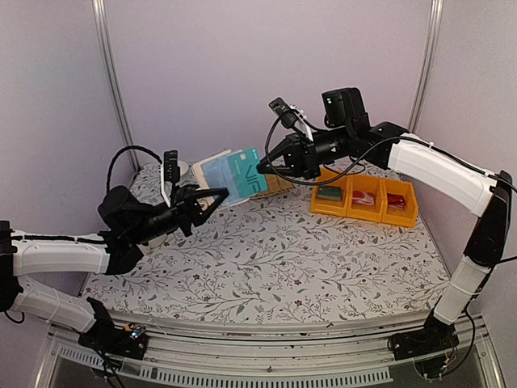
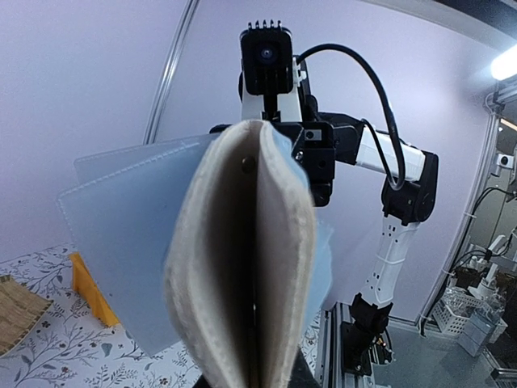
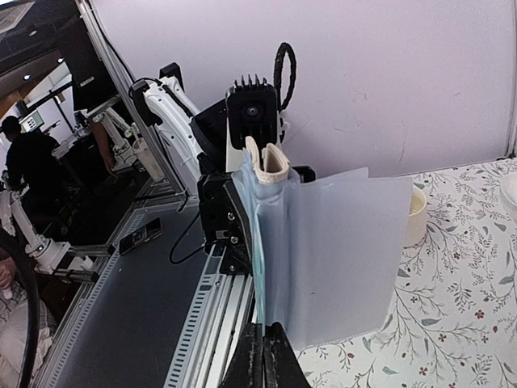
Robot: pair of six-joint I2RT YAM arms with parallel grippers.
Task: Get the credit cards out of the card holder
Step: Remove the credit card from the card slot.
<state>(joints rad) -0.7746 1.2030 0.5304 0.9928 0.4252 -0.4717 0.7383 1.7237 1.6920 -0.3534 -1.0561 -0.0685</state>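
My left arm lies low along the near left of the table (image 1: 266, 267), forearm angled up and toward the middle. My left gripper (image 1: 206, 202) is clamped on the lower part of the holder (image 2: 242, 267), which it carries in the air, clear of the table. In the left wrist view the holder stands upright and slightly open, its beige cover seen from the fold side, with pale plastic pocket leaves (image 2: 121, 242) fanned out to one side.

My right arm rises from its base at the near right, bends high at the elbow, and reaches leftward at about the holder's height. My right gripper (image 1: 262, 168) has its fingers (image 3: 262, 360) pressed together on the edge of the light blue card (image 1: 246, 174). The card stands out of the holder's right side, part of it still against the pocket leaves. The two grippers face each other, with holder and card between them.

Farther back, under the right forearm, sit three yellow bins (image 1: 363, 198). A woven mat (image 2: 20, 311) lies beside them, and a white cup (image 3: 416, 212) stands at the far left.
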